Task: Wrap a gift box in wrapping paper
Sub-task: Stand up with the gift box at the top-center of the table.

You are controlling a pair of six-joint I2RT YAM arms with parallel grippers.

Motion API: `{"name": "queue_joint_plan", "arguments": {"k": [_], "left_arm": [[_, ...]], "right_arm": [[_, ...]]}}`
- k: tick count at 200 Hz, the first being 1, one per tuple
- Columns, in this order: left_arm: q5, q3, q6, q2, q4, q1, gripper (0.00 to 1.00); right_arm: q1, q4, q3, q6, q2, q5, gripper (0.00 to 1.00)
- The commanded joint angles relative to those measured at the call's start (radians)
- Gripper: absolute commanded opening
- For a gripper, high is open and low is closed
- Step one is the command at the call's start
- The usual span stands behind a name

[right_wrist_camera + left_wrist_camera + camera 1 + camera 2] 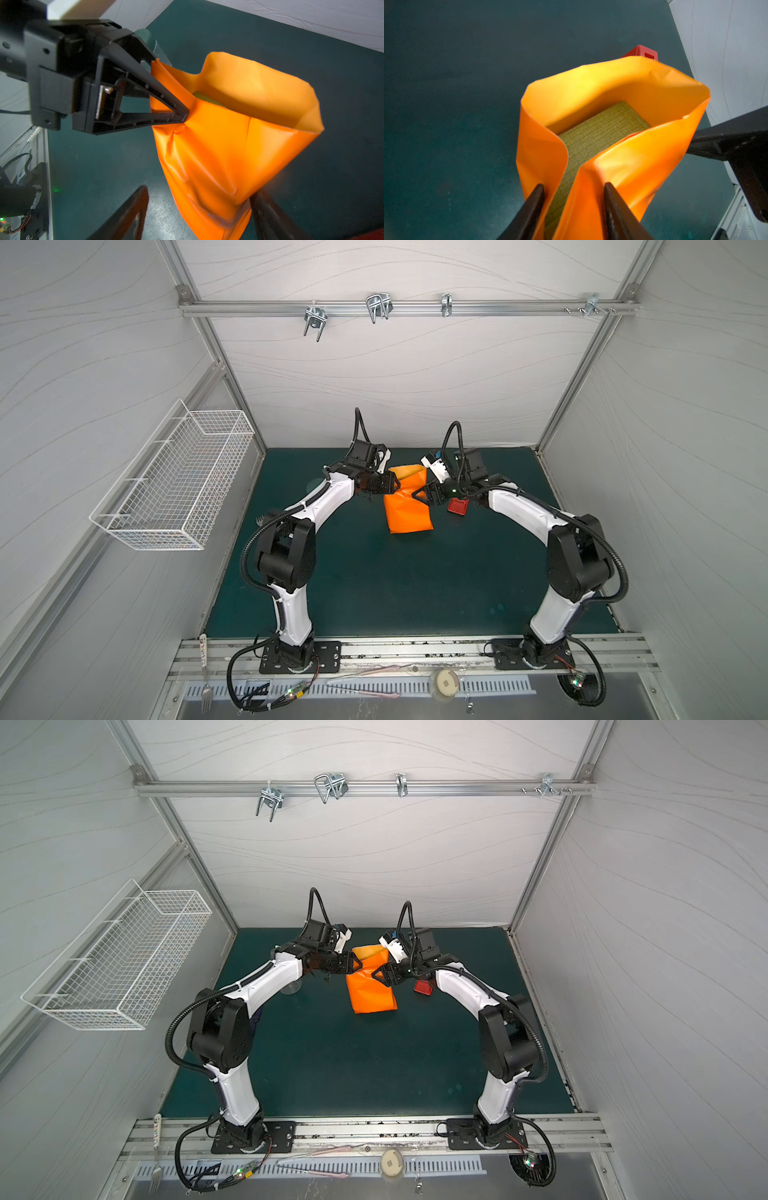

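The orange wrapping paper stands on the green mat as a loose open tube round the gift box. Only a yellow-green textured face of the gift box shows, deep inside the tube, with a sliver in the right wrist view. My left gripper reaches in from the left. Its fingers press on two paper flaps from outside, with a gap between the flaps. My right gripper is wide open at the tube's right side, one finger touching a paper corner.
A red tape dispenser sits on the mat just right of the paper, under my right arm. A clear round object lies under my left forearm. A white wire basket hangs on the left wall.
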Motion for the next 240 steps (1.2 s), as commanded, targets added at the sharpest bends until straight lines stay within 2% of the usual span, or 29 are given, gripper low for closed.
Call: {"name": "queue_joint_plan", "arguments": {"k": [1, 52, 98, 157, 186, 216, 240], "left_arm": [[0.002, -0.011, 0.045, -0.056, 0.098, -0.066, 0.44], [-0.077, -0.034, 0.096, -0.080, 0.099, -0.091, 0.31], [-0.129, -0.034, 0.120, -0.080, 0.075, -0.093, 0.23], [-0.018, -0.012, 0.141, -0.057, 0.061, -0.092, 0.00], [0.032, 0.037, 0.204, -0.041, 0.022, -0.092, 0.00], [0.082, 0.074, 0.311, -0.036, -0.008, -0.092, 0.00], [0.108, 0.089, 0.381, -0.045, -0.023, -0.094, 0.00]], "right_arm": [[0.051, 0.065, -0.011, -0.045, -0.050, -0.090, 0.78], [0.058, 0.068, -0.011, -0.038, -0.042, -0.076, 0.78], [0.054, 0.066, -0.027, -0.041, -0.059, -0.047, 0.78], [0.042, 0.101, -0.059, 0.003, -0.069, -0.061, 0.78], [0.030, 0.103, -0.065, 0.015, -0.072, -0.037, 0.78], [-0.040, 0.109, -0.080, 0.052, -0.105, -0.080, 0.80], [-0.080, 0.072, -0.100, 0.023, -0.141, -0.103, 0.82]]}}
